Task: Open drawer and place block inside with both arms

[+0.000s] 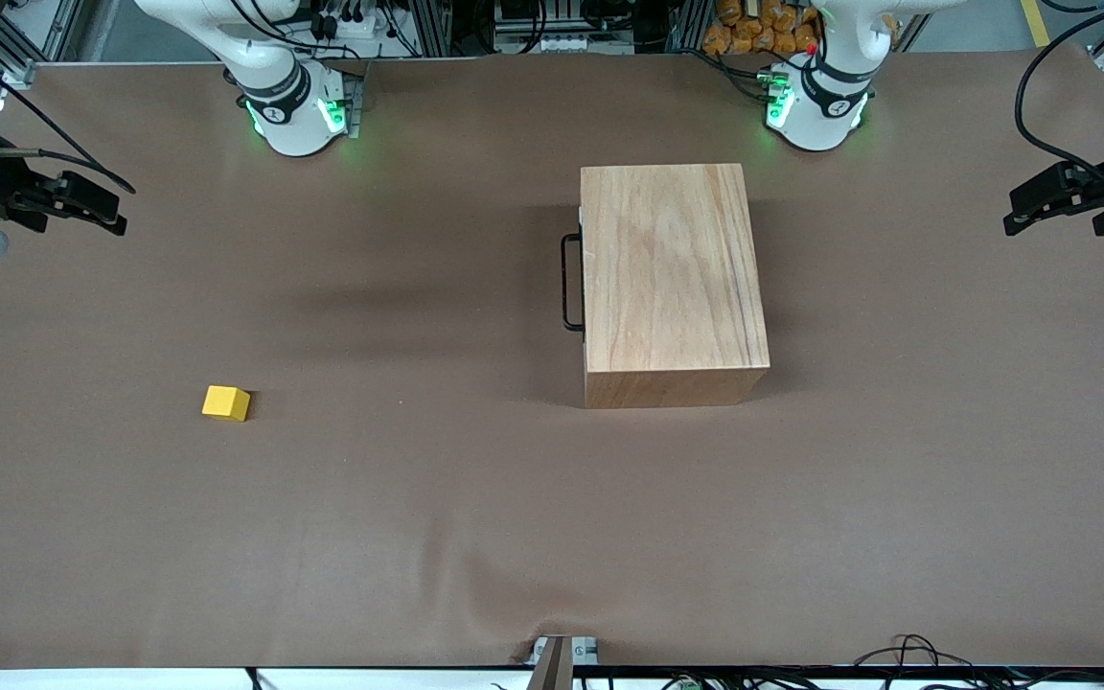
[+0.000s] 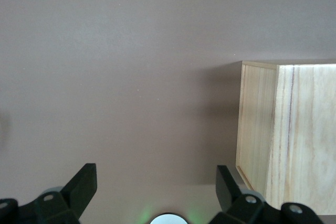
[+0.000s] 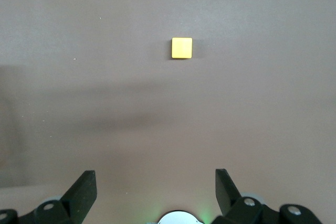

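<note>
Grippers, left [image 1: 1020, 218] and right [image 1: 109, 213], hang spread and empty over opposite tabletop edges; small yellow cube block [image 1: 226, 402] rests apart from the boxy light-wood cabinet [image 1: 670, 283].

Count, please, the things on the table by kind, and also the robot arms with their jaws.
Wooden cabinet with closed drawer, black handle: 1
Yellow block: 1
Robot arms, jaws open: 2, left gripper and right gripper
Total: 4
</note>
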You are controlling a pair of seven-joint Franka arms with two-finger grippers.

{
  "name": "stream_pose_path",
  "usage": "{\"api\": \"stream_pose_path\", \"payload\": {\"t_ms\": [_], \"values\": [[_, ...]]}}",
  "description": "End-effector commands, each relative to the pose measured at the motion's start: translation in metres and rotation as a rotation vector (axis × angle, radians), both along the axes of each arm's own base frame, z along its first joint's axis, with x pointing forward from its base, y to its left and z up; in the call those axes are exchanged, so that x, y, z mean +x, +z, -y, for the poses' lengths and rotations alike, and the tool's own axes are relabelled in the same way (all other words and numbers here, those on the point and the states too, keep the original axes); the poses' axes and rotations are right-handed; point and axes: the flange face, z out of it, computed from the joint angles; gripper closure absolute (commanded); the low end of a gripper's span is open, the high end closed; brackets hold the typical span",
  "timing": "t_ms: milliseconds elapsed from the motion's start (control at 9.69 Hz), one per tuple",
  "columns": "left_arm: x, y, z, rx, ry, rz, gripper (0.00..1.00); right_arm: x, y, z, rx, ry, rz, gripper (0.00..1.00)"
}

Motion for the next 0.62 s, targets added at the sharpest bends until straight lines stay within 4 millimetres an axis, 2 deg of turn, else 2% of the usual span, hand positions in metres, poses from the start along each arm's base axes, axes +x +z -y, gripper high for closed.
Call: {"api": "stream_pose_path", "payload": {"t_ms": [0,206,516], "values": [[0.004,0.004,-0.001,0.017,-0.006,-0.004,0.0,0.0,0.001,0.001,-0.007,0.004,0.004,0.0],[0.004,0.002,0.0,0.014,-0.009,-0.008,0.0,0.0,0.001,0.002,-0.007,0.003,0.004,0.0],[0.014,-0.014,0.015,-0.013,-0.027,-0.038,0.0,0.001,0.001,0.002,-0.007,0.003,0.005,0.0]]}}
